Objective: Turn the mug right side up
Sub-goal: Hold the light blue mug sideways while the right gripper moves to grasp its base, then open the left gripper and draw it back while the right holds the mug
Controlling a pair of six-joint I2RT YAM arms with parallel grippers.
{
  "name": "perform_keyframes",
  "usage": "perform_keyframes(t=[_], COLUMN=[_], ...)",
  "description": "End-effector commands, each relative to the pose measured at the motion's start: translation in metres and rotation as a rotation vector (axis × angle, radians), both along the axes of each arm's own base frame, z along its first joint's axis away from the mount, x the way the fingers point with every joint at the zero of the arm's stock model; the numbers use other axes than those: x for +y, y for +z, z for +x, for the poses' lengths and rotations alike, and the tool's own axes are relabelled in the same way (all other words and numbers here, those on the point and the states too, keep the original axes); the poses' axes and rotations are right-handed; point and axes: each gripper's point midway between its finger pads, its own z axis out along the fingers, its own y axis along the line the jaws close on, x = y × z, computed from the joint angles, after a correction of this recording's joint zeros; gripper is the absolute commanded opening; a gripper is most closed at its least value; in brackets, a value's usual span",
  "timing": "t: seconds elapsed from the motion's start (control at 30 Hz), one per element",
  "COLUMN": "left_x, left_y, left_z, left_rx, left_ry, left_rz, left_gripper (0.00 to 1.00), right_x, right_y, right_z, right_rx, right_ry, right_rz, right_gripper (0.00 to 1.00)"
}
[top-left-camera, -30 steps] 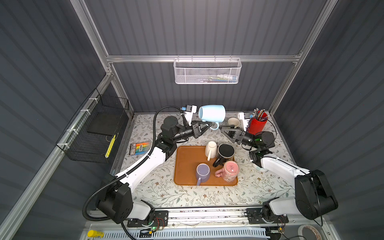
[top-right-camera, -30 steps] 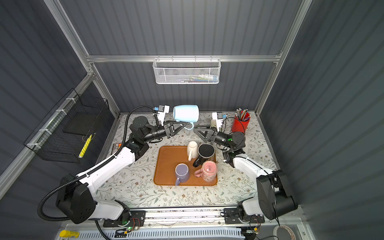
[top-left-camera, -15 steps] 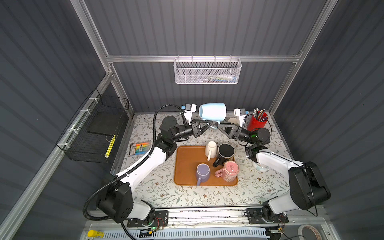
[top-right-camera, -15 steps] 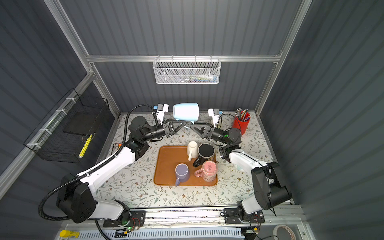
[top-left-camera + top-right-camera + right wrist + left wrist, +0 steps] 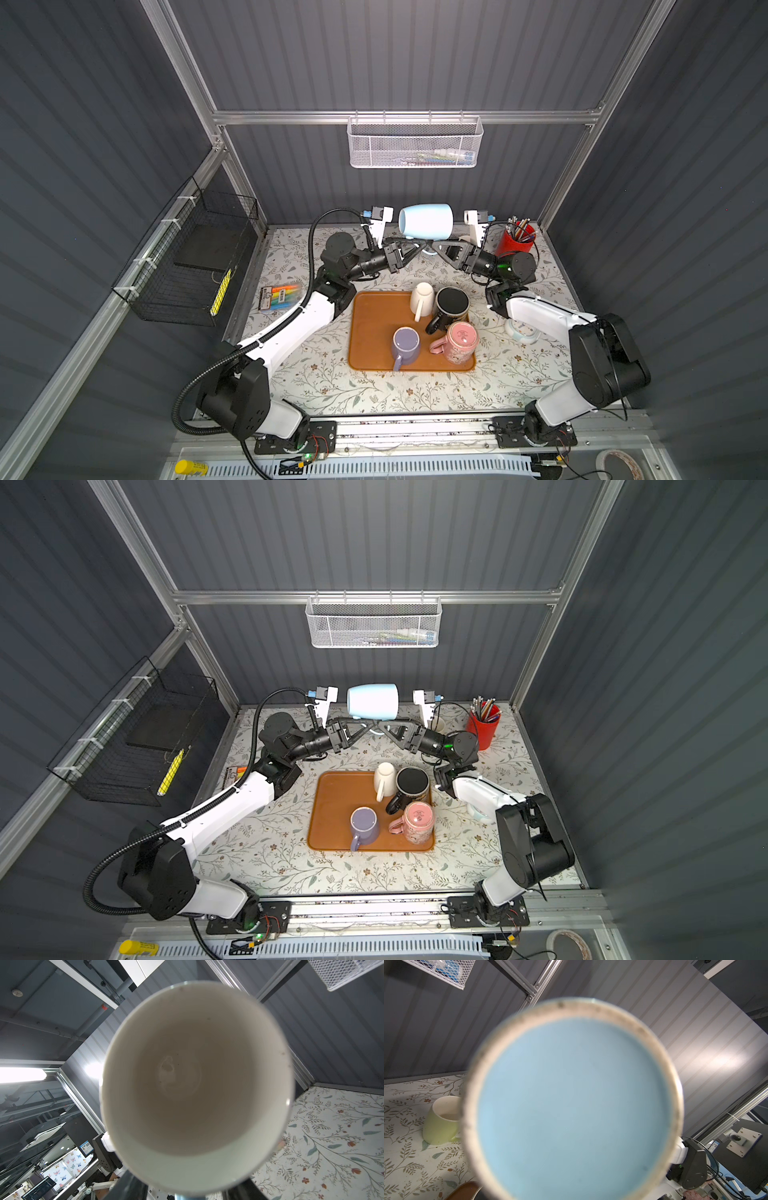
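Observation:
A light blue mug (image 5: 424,221) (image 5: 372,701) hangs on its side above the back of the table, its base to the left and its mouth to the right. My left gripper (image 5: 419,246) (image 5: 365,725) is shut on its handle from below. The left wrist view is filled by the mug's base (image 5: 571,1105), which hides the fingers. My right gripper (image 5: 436,246) (image 5: 384,725) reaches in from the right under the mouth. In the right wrist view the cream inside of the mug (image 5: 195,1076) faces me. My right gripper (image 5: 185,1194) is open, its dark fingers (image 5: 124,1186) on either side of the handle.
An orange tray (image 5: 374,332) holds a cream mug (image 5: 422,297), a black mug (image 5: 451,305), a purple mug (image 5: 405,343) and a pink mug (image 5: 459,340). A red pencil cup (image 5: 513,245) stands at the back right. A green mug (image 5: 440,1122) lies behind. A crayon box (image 5: 278,296) lies at the left.
My right gripper has moved left and up to the mug's handle, and its jaws have narrowed. The left gripper and the mug have stayed almost still.

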Motion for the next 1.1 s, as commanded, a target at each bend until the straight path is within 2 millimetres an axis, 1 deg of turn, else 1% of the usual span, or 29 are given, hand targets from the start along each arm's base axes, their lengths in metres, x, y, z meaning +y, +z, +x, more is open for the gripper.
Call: perform_keyframes(t=[0.0, 0.23, 0.4, 0.47, 0.6, 0.67, 0.87, 0.9, 0.93, 1.03, 1.07], left_x=[0.002, 0.0, 0.0, 0.0, 0.0, 0.0, 0.0, 0.0, 0.001, 0.003, 0.005], left_y=[0.026, 0.018, 0.014, 0.012, 0.011, 0.009, 0.007, 0.007, 0.004, -0.002, -0.003], left_z=[-0.005, -0.001, 0.0, 0.0, 0.0, 0.0, 0.002, 0.002, 0.004, 0.008, 0.008], left_rx=[-0.096, -0.075, -0.067, -0.064, -0.061, -0.059, -0.057, -0.056, -0.051, -0.041, -0.044], left_ry=[-0.014, -0.016, -0.015, -0.013, -0.011, -0.011, 0.001, 0.006, 0.015, 0.056, 0.063], left_rz=[-0.067, -0.066, -0.063, -0.061, -0.059, -0.056, -0.039, -0.034, -0.025, 0.01, 0.015], left_gripper=[0.0, 0.0, 0.0, 0.0, 0.0, 0.0, 0.0, 0.01, 0.07, 0.3, 0.35], right_x=[0.001, 0.002, 0.001, 0.002, 0.002, 0.002, 0.001, 0.001, 0.001, 0.0, -0.001], right_y=[0.019, 0.019, 0.018, 0.018, 0.018, 0.018, 0.019, 0.02, 0.021, 0.022, 0.021], right_z=[-0.003, -0.002, 0.0, 0.0, 0.001, 0.001, 0.001, 0.0, -0.001, -0.001, -0.001], right_rx=[-0.065, -0.064, -0.06, -0.06, -0.059, -0.058, -0.06, -0.063, -0.065, -0.067, -0.066], right_ry=[-0.001, -0.003, -0.007, -0.008, -0.008, -0.008, -0.009, -0.01, -0.009, -0.019, -0.024], right_rz=[0.036, 0.038, 0.037, 0.039, 0.042, 0.042, 0.045, 0.045, 0.045, 0.041, 0.036], right_gripper=[0.51, 0.43, 0.32, 0.26, 0.11, 0.01, 0.0, 0.0, 0.0, 0.0, 0.0])
